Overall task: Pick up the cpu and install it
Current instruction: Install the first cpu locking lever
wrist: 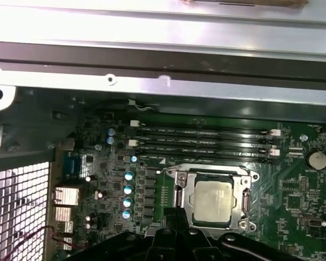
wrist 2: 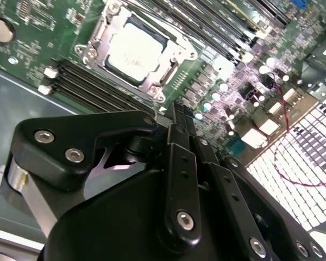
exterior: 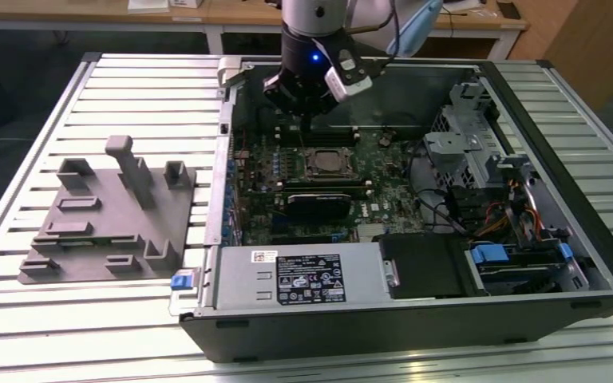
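1. Presently, the grey plastic tray (exterior: 109, 219) sits at centre left of the exterior view, on the slatted table (exterior: 29, 319).
2. At upper centre, the gripper (exterior: 304, 112) hangs over the motherboard (exterior: 392, 159); fingers appear narrow, with nothing seen between them.
3. Just below it, the cpu (exterior: 326, 162) lies flat inside the socket frame (exterior: 304, 169); both wrist views agree (wrist 2: 135, 50) (wrist: 213, 202).
4. Judgement: seating looks level; any contact ought to stay vertical and light, clear of the memory slots (wrist: 206, 142).

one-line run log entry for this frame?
cpu: seated in socket frame | gripper: shut, empty, above motherboard beside socket | grey tray: outside case
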